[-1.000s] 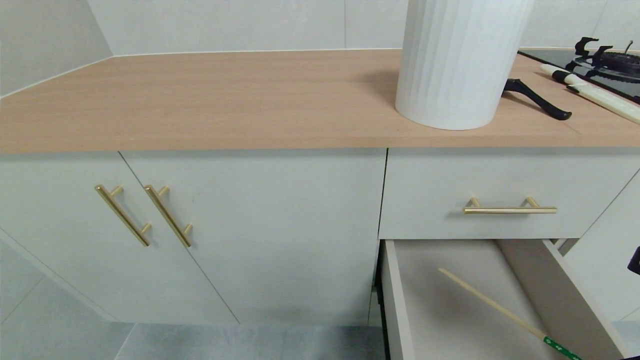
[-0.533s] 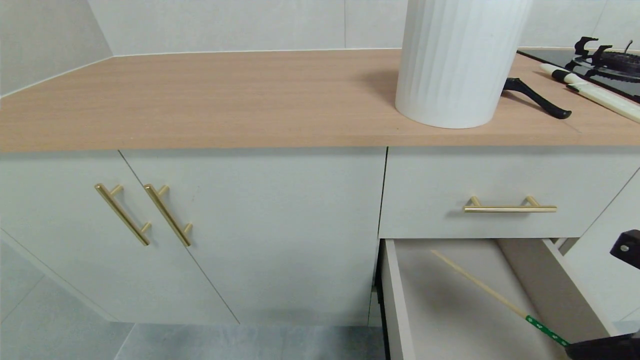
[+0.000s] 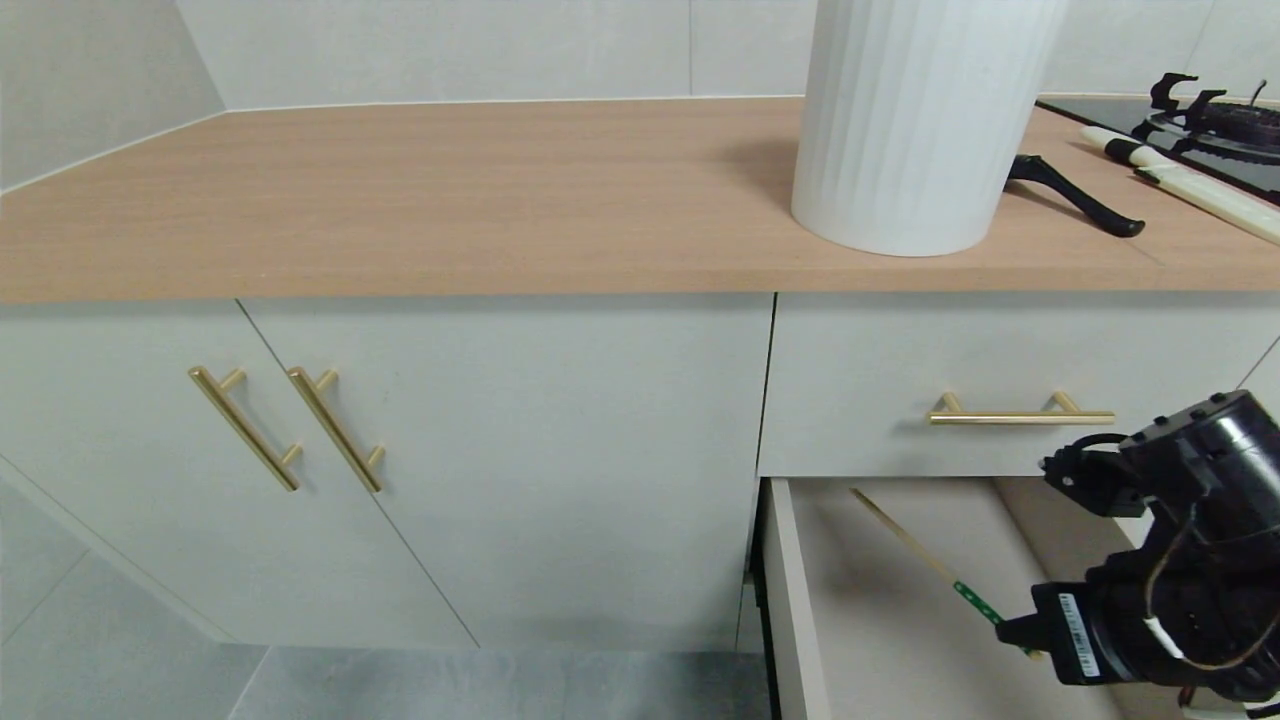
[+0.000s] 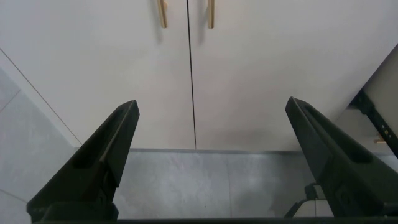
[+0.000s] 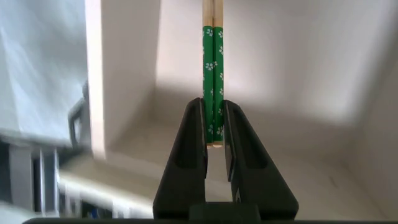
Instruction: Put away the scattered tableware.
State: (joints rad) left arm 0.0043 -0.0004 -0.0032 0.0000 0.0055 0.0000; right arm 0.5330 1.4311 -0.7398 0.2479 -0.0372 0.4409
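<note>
A pair of wooden chopsticks [image 3: 920, 552] with green flowered ends slants over the open lower drawer [image 3: 880, 620]. My right gripper [image 3: 1012, 634] is shut on their green end, seen close in the right wrist view as the chopsticks [image 5: 212, 74] pinched between its fingers [image 5: 193, 134]. My left gripper [image 4: 208, 134] hangs open with nothing in it, low in front of the closed cabinet doors [image 4: 189, 74] and above the floor.
On the wooden counter [image 3: 400, 200] stand a tall white ribbed container [image 3: 915, 120], a black handle [image 3: 1075, 198] and a cream knife [image 3: 1190, 185] beside the stove [image 3: 1215, 125]. An upper drawer with a gold handle [image 3: 1018, 415] is closed above the open one.
My right arm has come into the head view from the lower right, carrying the chopsticks down and further into the open drawer. The left arm has not visibly moved.
</note>
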